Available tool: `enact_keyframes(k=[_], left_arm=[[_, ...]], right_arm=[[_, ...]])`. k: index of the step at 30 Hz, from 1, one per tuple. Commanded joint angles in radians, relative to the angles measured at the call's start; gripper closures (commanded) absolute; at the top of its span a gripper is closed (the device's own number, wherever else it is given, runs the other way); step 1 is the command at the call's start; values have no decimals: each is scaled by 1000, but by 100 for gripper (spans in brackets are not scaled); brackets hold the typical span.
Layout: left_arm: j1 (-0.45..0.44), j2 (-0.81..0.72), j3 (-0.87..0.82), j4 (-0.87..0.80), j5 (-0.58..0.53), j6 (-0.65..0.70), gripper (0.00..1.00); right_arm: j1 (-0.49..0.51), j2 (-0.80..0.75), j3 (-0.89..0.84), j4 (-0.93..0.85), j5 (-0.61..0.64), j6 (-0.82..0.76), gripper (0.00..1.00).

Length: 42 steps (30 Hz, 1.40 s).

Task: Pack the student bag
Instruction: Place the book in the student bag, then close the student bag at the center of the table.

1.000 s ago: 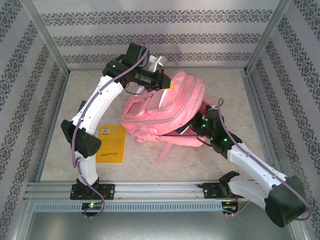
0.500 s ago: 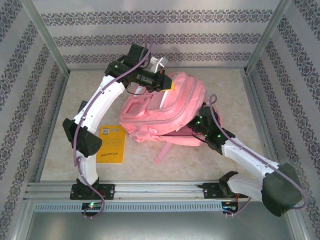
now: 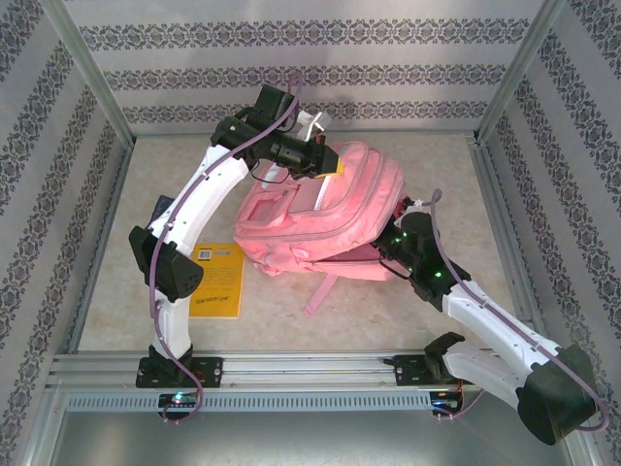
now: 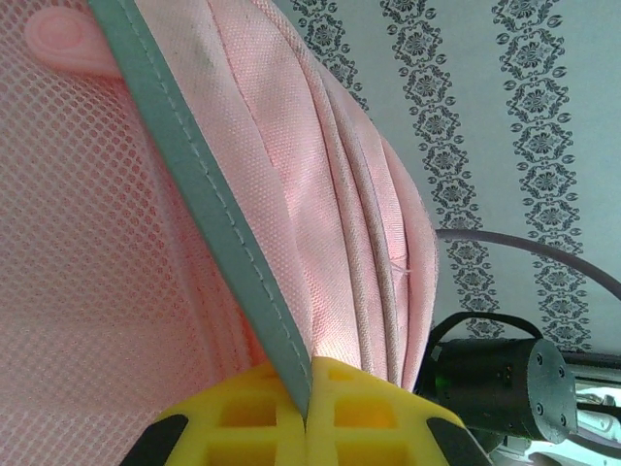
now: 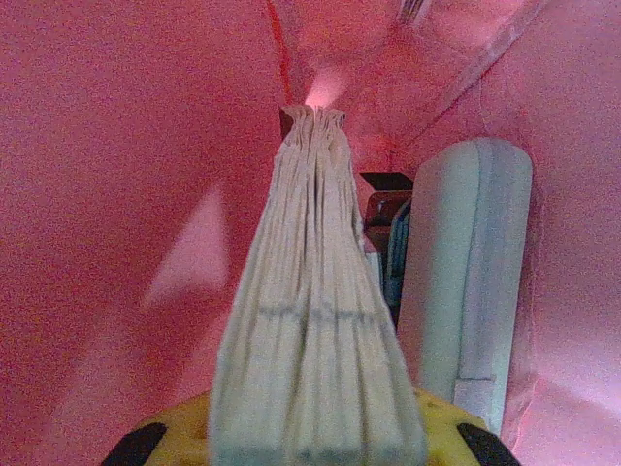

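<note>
The pink student bag (image 3: 320,209) lies on the table, with its opening facing right. My left gripper (image 3: 335,167) is at the bag's top edge, its yellow fingers shut on the grey trim strip (image 4: 194,184) of the student bag (image 4: 320,175). My right gripper (image 3: 383,250) is pushed into the bag's side opening. In the right wrist view my right gripper (image 5: 315,437) is shut on a book, its pale page edges (image 5: 310,320) pointing deeper into the pink interior (image 5: 116,146). A pale blue-grey padded item (image 5: 466,272) stands to the right of the book inside.
A yellow book (image 3: 215,279) lies flat on the table left of the bag, beside the left arm. A pink strap (image 3: 320,291) trails toward the near edge. Metal frame rails border the table on all sides. The right arm's wrist (image 4: 495,379) sits at the bag's right side.
The right arm's wrist has shifted slightly back to the right at the bag's opening. The left arm has barely moved, still holding the trim.
</note>
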Motion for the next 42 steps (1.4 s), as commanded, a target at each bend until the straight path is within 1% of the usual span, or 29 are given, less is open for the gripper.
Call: enact_keyframes(k=[1,3,5,9,11,13,14,16,18,20,22,25,29,35,40,42], left_arm=[[7,-20,63,116,60,-6,100],[6,-19,63,120,65,-8,100],[2,-18,63,120,66,-4,100],[-6,-12,63,111,64,9,100],[-7,-6,66,112,66,8,100],[-6,7,74,114,66,6,100],[-6,13,76,115,65,6,100],[-5,29,86,111,64,7,100],[-3,42,94,109,61,6,100],[2,54,102,109,59,6,100],[10,68,114,105,52,6,100],[15,90,133,97,39,8,100],[14,127,161,88,25,8,100],[-3,189,210,61,-10,18,100],[-47,252,244,3,-70,52,100],[-68,282,259,-20,-96,68,98]], right_arm=[[9,22,15,71,-32,38,100],[17,73,37,78,-19,42,100],[20,146,60,131,-24,53,100],[38,335,150,195,-30,65,100],[50,417,194,196,-7,54,95],[56,486,213,218,34,63,85],[56,509,214,240,47,64,78],[51,544,218,277,53,40,56],[43,535,216,283,45,8,41],[34,490,197,274,48,-45,30],[23,412,161,251,67,-97,20],[5,282,102,200,96,-154,10],[-23,121,38,67,109,-190,9],[-80,-127,-65,-172,140,-153,13],[-120,-346,-71,-439,229,-179,15],[-131,-415,-66,-521,273,-194,15]])
